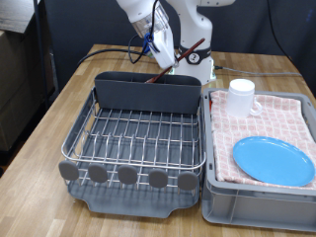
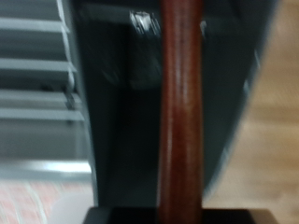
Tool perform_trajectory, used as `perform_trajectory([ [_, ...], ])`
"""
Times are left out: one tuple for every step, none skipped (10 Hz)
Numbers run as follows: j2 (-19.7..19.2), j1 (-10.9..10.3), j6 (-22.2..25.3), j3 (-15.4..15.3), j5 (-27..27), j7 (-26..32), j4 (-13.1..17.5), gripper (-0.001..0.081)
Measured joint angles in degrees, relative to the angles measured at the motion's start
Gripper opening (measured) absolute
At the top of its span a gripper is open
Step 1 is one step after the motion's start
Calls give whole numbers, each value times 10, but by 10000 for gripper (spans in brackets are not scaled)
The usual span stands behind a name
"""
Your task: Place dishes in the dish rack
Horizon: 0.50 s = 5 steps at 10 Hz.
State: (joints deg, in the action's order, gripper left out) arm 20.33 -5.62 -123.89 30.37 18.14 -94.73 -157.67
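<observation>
The gripper [image 1: 168, 54] hangs above the tall back compartment [image 1: 148, 89] of the rack [image 1: 138, 138], at about 12 o'clock from the rack's middle in the exterior view. Its fingers are clamped on the wooden spoon [image 1: 174, 59], which slants down from the hand with its lower end at or just inside the compartment's top edge. The wrist view agrees: the spoon's brown handle [image 2: 179, 112] runs straight along the picture, with the dark compartment behind it and the wire grid to one side.

What could go wrong, as I judge it:
- The spoon is held at a slant, so its lower end could catch the compartment's rim and twist in the grip, or tip out over the back wall onto the table [image 1: 59, 109].
- If let go while only the tip is inside, it could pivot on the rim and fall onto the wires or outside the rack.
- The arm's cables hang near the compartment; a snag looks possible but I cannot tell how close they are.

Counts:
- 1 gripper, 1 spoon, held.
- 1 rack, with 1 back compartment and 5 round grey discs [image 1: 128, 175] along its 6 o'clock edge; nothing lies on its wires.
- 1 blue plate [image 1: 275, 160] and 1 white mug [image 1: 242, 97], both on the checked cloth [image 1: 267, 118] over 1 grey tub [image 1: 257, 202], at 3 o'clock from the rack. The mug sits at 12 o'clock from the plate, apart from it.
</observation>
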Motion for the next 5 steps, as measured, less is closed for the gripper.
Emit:
perform_trajectory([
  [-4,1,-26,-4,-8,-5,-10,92],
  [-4,1,-42,-10,-15,-11,-15,92],
  [-4,1,-60,-15,-22,-14,-17,92],
  [-4,1,-68,-17,-25,-17,-18,222],
  [-5,1,-74,-18,-27,-23,-19,398],
])
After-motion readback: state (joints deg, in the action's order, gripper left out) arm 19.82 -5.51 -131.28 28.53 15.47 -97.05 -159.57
